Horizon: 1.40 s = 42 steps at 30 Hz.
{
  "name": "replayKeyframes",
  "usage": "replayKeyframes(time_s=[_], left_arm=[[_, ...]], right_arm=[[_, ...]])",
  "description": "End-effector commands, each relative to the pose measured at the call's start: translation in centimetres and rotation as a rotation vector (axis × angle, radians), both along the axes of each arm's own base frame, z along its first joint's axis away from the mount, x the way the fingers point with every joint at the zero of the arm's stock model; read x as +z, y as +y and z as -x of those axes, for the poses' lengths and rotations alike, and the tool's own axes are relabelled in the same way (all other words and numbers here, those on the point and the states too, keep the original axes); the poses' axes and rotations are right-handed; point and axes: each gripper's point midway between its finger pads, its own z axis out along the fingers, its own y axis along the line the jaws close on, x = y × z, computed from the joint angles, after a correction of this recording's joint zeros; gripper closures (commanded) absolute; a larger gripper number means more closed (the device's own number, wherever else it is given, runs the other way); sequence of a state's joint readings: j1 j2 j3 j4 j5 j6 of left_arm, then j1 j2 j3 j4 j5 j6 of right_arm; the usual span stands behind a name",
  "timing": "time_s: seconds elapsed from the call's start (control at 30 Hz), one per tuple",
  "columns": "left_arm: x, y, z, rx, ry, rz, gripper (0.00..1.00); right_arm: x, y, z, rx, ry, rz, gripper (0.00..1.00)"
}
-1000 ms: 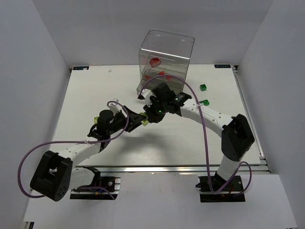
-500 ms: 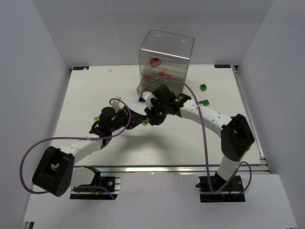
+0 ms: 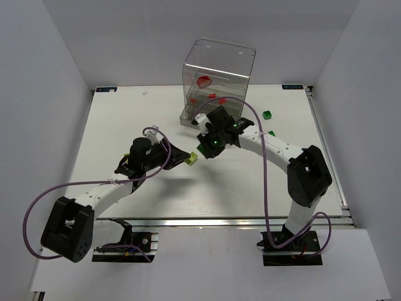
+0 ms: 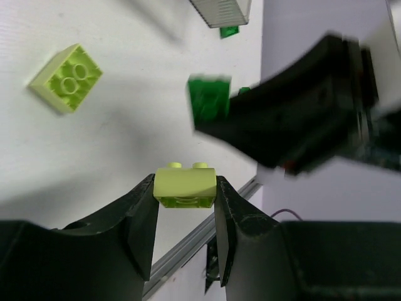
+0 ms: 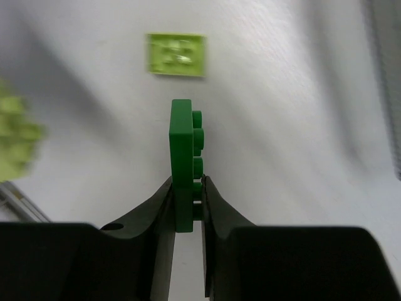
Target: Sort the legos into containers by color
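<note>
My left gripper (image 4: 185, 189) is shut on a yellow-green lego (image 4: 185, 184), held above the table; in the top view that gripper (image 3: 186, 160) is at mid-table. My right gripper (image 5: 186, 183) is shut on a flat dark green lego (image 5: 183, 157), held on edge, and sits just right of the left one in the top view (image 3: 203, 149). The dark green lego also shows in the left wrist view (image 4: 208, 100). The clear container (image 3: 218, 78) stands behind them, with a rounded red piece (image 3: 203, 81) and small red legos (image 3: 212, 96) inside.
A loose yellow-green lego (image 4: 66, 77) lies on the table below the grippers and also shows in the right wrist view (image 5: 176, 54). Two dark green legos (image 3: 267, 115) (image 3: 270, 133) lie right of the container. The table's right rail (image 3: 326, 150) is beyond them.
My right gripper has moved back and to the right with the dark green lego, towards the container. My left gripper, now holding the yellow-green lego, has drawn slightly apart from it.
</note>
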<state>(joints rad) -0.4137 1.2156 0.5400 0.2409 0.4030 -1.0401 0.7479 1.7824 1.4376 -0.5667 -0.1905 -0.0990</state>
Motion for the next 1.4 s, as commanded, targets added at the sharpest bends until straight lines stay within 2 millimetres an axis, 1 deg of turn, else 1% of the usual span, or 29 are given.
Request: replayKeyframes(time_s=[0.0,0.03,0.13,0.17,0.23,0.27,0.3,0.33,0.37,0.4,0.43,0.47,0.5,0.53,0.6,0.63,0.73,0.87,0.9,0.97,1.0,1.03,1.07,1.1,1.13,1.17,1.27,1.3,1.37], left_arm=[[0.3,1.4,0.7,0.002,-0.036,-0.087,1.0],[0.3,1.5,0.6,0.009,-0.036,-0.1,1.0],[0.9,1.3,-0.4,0.012,-0.063,-0.108,1.0],[1.0,1.1,-0.8,0.013,-0.069,-0.107,1.0],[1.6,0.5,-2.8,0.02,-0.104,-0.108,1.0],[2.0,0.3,-3.7,0.026,-0.123,-0.114,1.0],[2.4,0.0,-4.7,0.036,-0.139,-0.114,1.0],[3.0,-0.6,-6.8,0.047,-0.166,-0.11,1.0],[3.4,-1.1,-7.9,0.05,-0.178,-0.107,1.0],[3.8,-1.5,-9.0,0.051,-0.194,-0.106,1.0],[4.3,-2.4,-11.3,0.055,-0.213,-0.1,1.0],[2.6,-2.5,-11.6,0.053,-0.174,-0.114,1.0],[6.4,-3.2,-13.0,0.061,-0.253,-0.076,1.0],[5.3,-4.1,-15.5,0.068,-0.235,-0.088,1.0],[5.4,-4.7,-17.2,0.075,-0.23,-0.086,1.0],[5.9,-5.4,-18.8,0.08,-0.237,-0.076,1.0],[6.0,-6.1,-21.1,0.098,-0.226,-0.08,1.0],[5.2,-6.2,-22.2,0.119,-0.191,-0.093,1.0],[4.8,-6.2,-22.2,0.12,-0.177,-0.099,0.95],[4.3,-6.2,-22.1,0.119,-0.158,-0.105,0.79],[4.1,-6.1,-22.0,0.121,-0.155,-0.109,0.71],[4.0,-6.1,-22.0,0.118,-0.152,-0.109,0.55],[3.9,-6.1,-22.0,0.116,-0.151,-0.11,0.49],[3.8,-6.2,-22.0,0.114,-0.151,-0.108,0.46],[4.0,-6.3,-22.0,0.11,-0.156,-0.104,0.45],[4.1,-6.4,-22.0,0.108,-0.156,-0.101,0.42],[5.5,-7.0,-22.0,0.082,-0.181,-0.056,0.41],[6.6,-7.3,-22.1,0.073,-0.197,-0.042,0.41],[7.7,-7.5,-22.0,0.061,-0.213,-0.032,0.4]], right_arm=[[-0.3,-4.2,-3.6,-0.175,-0.015,0.064,1.0],[-0.4,-5.0,-3.8,-0.183,-0.016,0.07,1.0],[-0.1,-6.0,-4.0,-0.183,-0.039,0.069,1.0],[-0.7,-6.4,-3.7,-0.155,-0.049,0.085,1.0],[-0.6,-7.0,-3.1,-0.104,-0.074,0.091,1.0],[-1.6,-7.7,-2.5,-0.069,-0.079,0.125,1.0],[-1.9,-8.2,-2.2,-0.06,-0.083,0.132,1.0],[-1.7,-8.5,-1.8,-0.048,-0.101,0.132,1.0],[-1.8,-8.8,-1.7,-0.03,-0.124,0.136,1.0],[-2.5,-9.7,-0.8,0.005,-0.14,0.159,1.0],[-2.5,-10.0,-0.5,0.016,-0.157,0.161,1.0],[-2.6,-10.5,-0.6,0.019,-0.171,0.163,1.0],[-2.9,-11.1,0.0,0.044,-0.186,0.179,1.0],[-3.0,-11.5,0.0,0.045,-0.198,0.19,1.0],[-3.3,-12.3,0.3,0.064,-0.219,0.218,1.0],[-3.3,-12.8,0.1,0.055,-0.233,0.238,1.0],[-4.4,-13.7,0.3,0.071,-0.223,0.279,1.0],[-5.2,-14.3,0.7,0.101,-0.213,0.305,1.0],[-5.3,-14.5,0.8,0.118,-0.214,0.313,1.0],[-5.6,-14.6,1.0,0.132,-0.203,0.317,0.82],[-5.6,-14.7,1.1,0.139,-0.198,0.318,0.64],[-5.8,-14.7,1.1,0.143,-0.193,0.319,0.56],[-5.9,-14.7,1.1,0.146,-0.184,0.322,0.49],[-6.1,-14.7,1.2,0.149,-0.175,0.324,0.39],[-6.1,-14.7,1.1,0.145,-0.17,0.323,0.34],[-6.3,-14.6,1.1,0.153,-0.163,0.323,0.3],[-6.1,-14.4,1.1,0.167,-0.155,0.307,0.22],[-6.0,-14.2,1.2,0.179,-0.15,0.291,0.22],[-5.5,-14.0,1.3,0.204,-0.146,0.272,0.22]])
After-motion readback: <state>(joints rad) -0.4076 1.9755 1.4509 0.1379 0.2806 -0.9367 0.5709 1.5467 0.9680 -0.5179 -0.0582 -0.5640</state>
